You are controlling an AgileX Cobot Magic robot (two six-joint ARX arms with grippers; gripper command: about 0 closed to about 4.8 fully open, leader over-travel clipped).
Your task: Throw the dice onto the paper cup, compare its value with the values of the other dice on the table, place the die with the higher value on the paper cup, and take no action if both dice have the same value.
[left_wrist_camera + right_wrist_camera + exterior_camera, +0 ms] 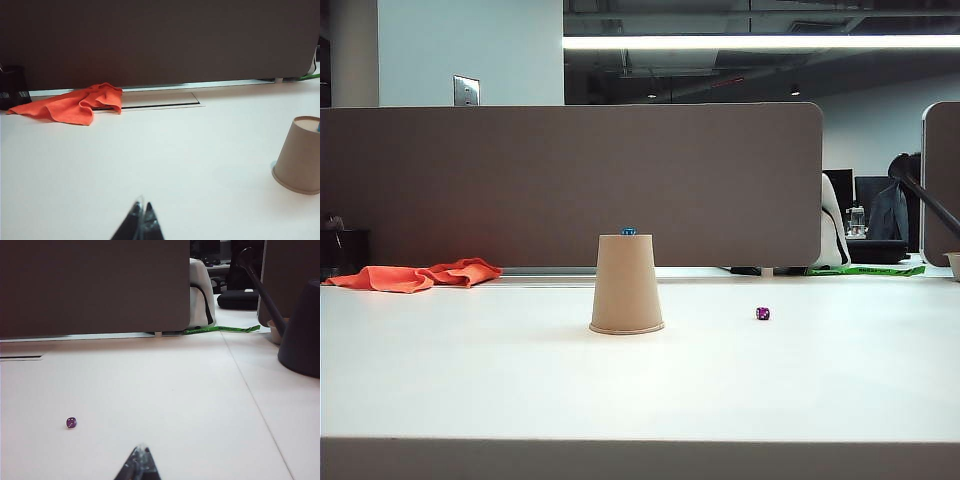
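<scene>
The tan paper cup [626, 284] stands upside down in the middle of the white table, and the tiny bright blue die [629, 231] rests on its flat top. The dark purple die [762, 313] lies on the table to the cup's right, apart from it. The left wrist view shows the cup [299, 154] off to one side, a sliver of blue at its top edge. In that view my left gripper [142, 206] is shut and empty, well short of the cup. My right gripper [141, 449] is shut and empty, with the purple die [71, 422] ahead of it. Neither gripper appears in the exterior view.
An orange cloth [416, 275] lies at the table's back left, beside a brown partition [570, 180]. A dark round base [302, 335] with a slanted pole stands at the right. A green strap [222, 329] and a black case [239, 299] lie beyond the table's far right.
</scene>
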